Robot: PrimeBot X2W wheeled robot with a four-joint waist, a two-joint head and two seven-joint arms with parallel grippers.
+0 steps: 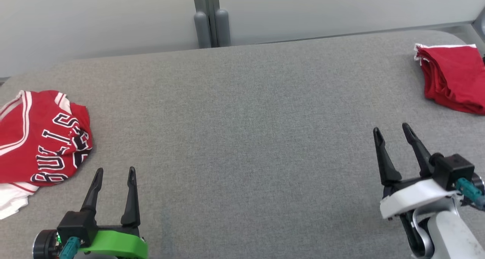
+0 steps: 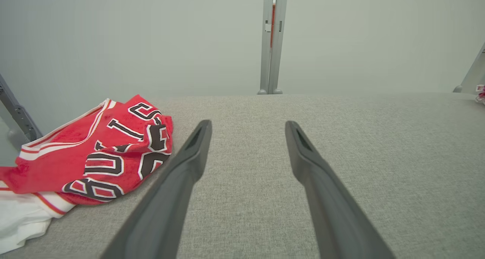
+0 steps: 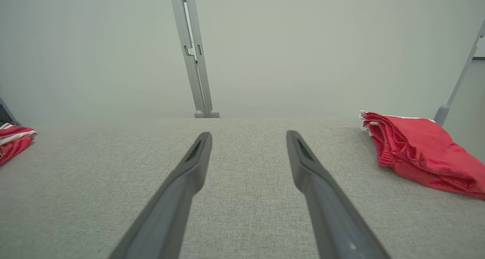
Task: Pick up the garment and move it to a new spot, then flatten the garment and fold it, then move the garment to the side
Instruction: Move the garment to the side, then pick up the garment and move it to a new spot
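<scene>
Red jersey (image 1: pixel 41 138), crumpled over some white cloth, lies at nine o'clock on the grey padded table (image 1: pixel 242 119) in the head view, just beyond the left gripper (image 1: pixel 115 169); its fingers are spread wide on nothing, like those of the right gripper (image 1: pixel 391 128) at four o'clock. From the left wrist, the jersey sits at nine o'clock, off the finger line, so a straight reach would likely close on bare padding or pinch several layers together. From the right wrist, a folded red garment (image 3: pixel 420 153) lies at three o'clock, where a careless sweep could drag it.
</scene>
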